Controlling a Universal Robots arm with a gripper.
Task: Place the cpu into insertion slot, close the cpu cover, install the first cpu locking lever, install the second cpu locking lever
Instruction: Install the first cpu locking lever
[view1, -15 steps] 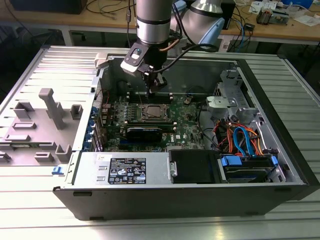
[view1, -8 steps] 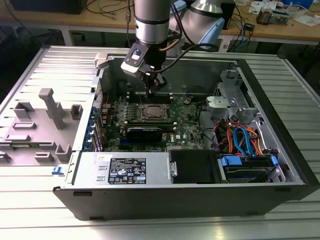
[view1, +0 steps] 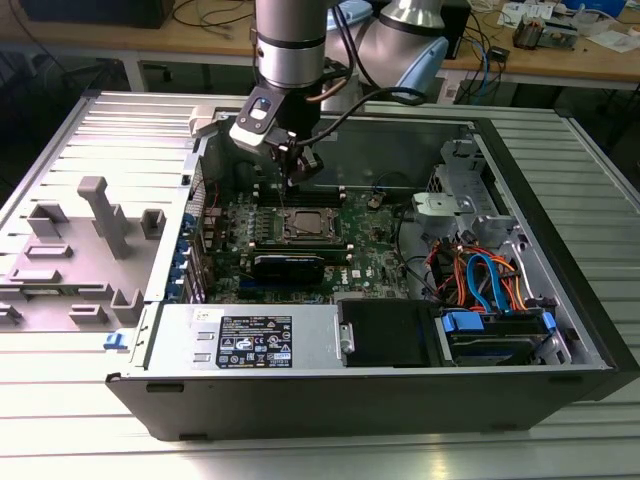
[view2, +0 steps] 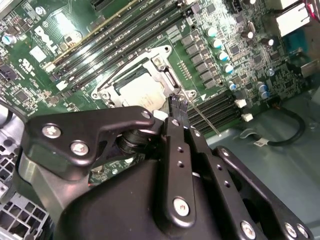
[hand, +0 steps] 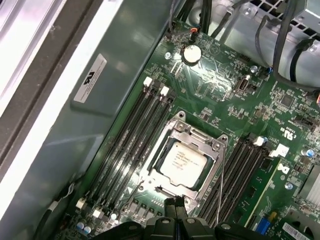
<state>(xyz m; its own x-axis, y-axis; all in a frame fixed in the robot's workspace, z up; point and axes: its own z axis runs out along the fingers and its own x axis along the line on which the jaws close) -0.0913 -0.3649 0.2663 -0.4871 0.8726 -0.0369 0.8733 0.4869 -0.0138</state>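
Note:
The cpu lies flat in the insertion slot on the green motherboard, its silver-grey top showing. The cpu cover lies down around it as a silvery frame. A thin wire locking lever stands free along one side of the socket, also seen as a rod in the second wrist view. My gripper hovers just above the socket's edge, beside the lever, fingers shut with nothing between them. In the exterior view the gripper hangs over the socket. The cpu sits just past the fingertips.
Long black memory slots flank the socket on both sides. The open computer case walls in the board, with cables and a drive bay at the exterior view's right and a power supply in front. A grey fixture stands on the table.

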